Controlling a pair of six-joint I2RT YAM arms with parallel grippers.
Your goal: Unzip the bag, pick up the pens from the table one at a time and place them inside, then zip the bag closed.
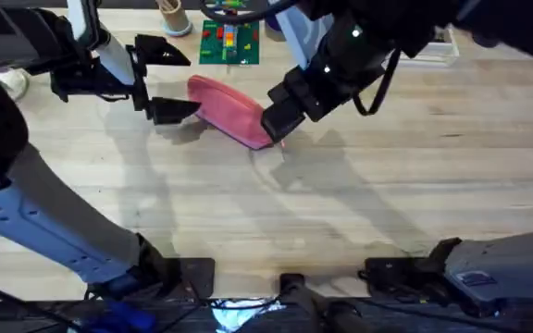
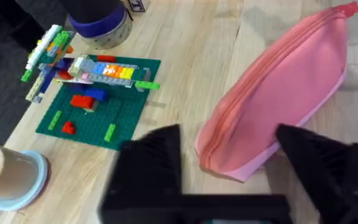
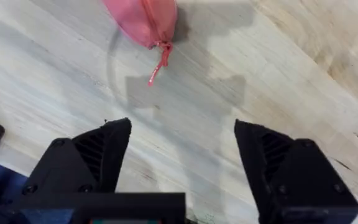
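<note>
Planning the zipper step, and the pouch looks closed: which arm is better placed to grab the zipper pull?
Probably the right. Its open gripper hangs near the pink pull tab at the bag's near end; the left gripper, also open, straddles the opposite end.

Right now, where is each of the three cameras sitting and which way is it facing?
Overhead: fixed above the arm bases, looking down and forward at the table and both arms.
Left wrist: on the left arm, facing the pink bag and a building-brick model, own open fingers below.
Right wrist: looking down at the bag's zipper pull, open fingers below.
All share the bag.
</note>
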